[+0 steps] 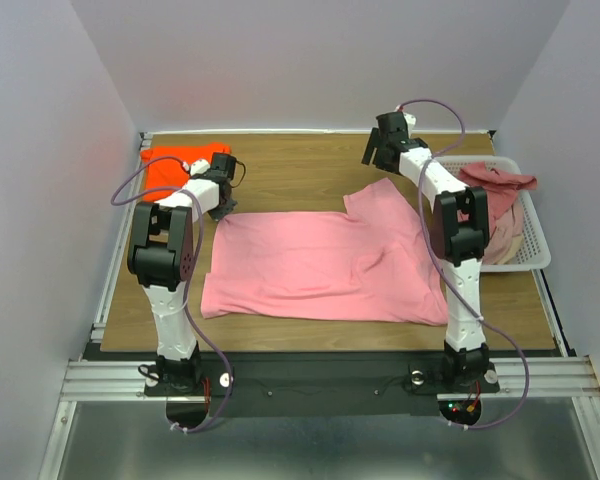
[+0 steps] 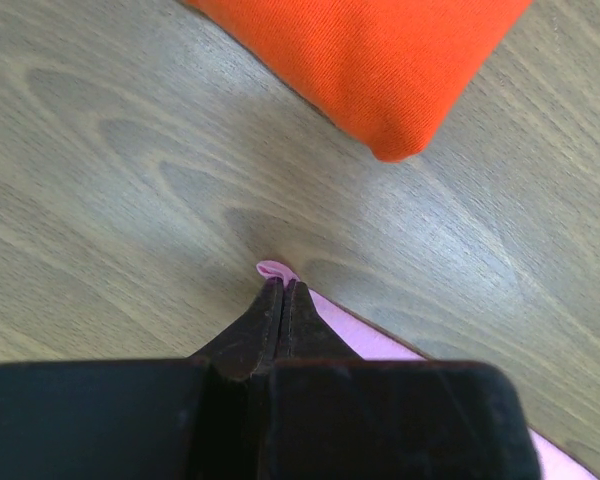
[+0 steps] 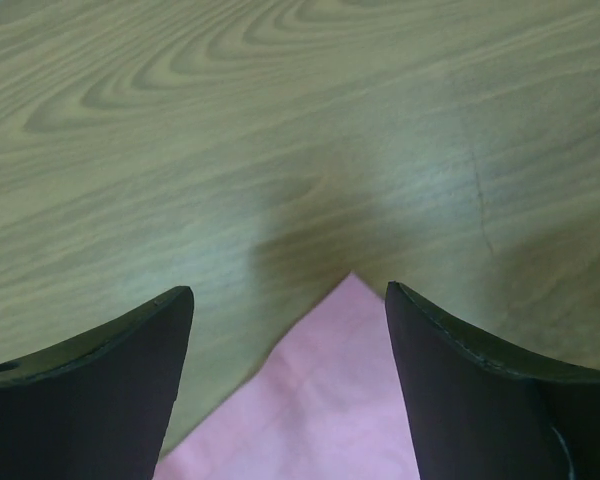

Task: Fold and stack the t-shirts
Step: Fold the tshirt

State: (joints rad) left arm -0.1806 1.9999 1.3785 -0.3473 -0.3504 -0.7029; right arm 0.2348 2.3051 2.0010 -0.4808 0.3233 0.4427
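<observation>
Left end effector [image 2: 283, 290] clamped on pink t-shirt [image 1: 320, 265] corner, likely for fold. Right end effector [image 3: 288, 292] jaws apart, straddling other corner, ungripped. Orange t-shirt [image 1: 175, 165] folded aside: probable stack base.

- The bright orange folded cotton t-shirt [image 2: 380, 60] ran off the top edge of the left wrist view (only one corner showed).
- The black left gripper [image 2: 282, 288], pinched closed, hid most of the bubblegum pink cotton t-shirt [image 2: 380, 350] there.
- From above, the right arm [image 1: 460, 225] covered part of the white plastic mesh basket [image 1: 536, 258]; the dusty rose and cream t-shirts [image 1: 500, 182] inside could not be counted.
</observation>
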